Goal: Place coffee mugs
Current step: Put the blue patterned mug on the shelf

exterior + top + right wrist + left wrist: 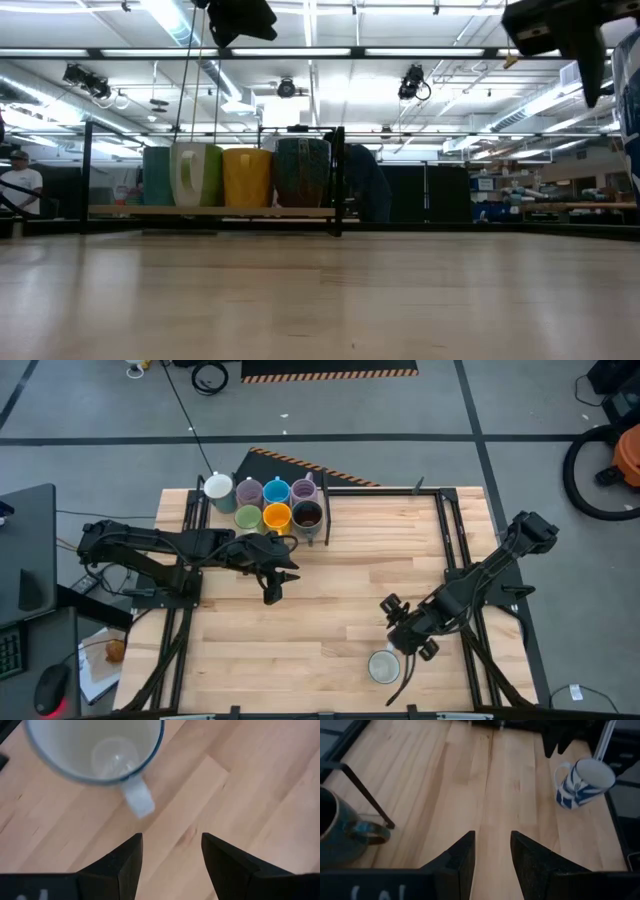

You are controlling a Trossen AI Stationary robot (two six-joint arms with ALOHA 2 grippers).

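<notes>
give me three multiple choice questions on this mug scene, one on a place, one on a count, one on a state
1. Where does the lone white mug stand?
A. near edge of the table, by the right end effector
B. inside the far-left cluster
C. under the left end effector

2. How many mugs form the far-left cluster?
A. three
B. seven
C. ten

3. What is the right end effector's state?
A. shut on the mug
B. open, empty
C. out of view

Answers: 1 A, the high view shows it alone beside that arm. 2 B, seven count there. 3 B, the right wrist view shows spread fingers clear of the handle.
</notes>
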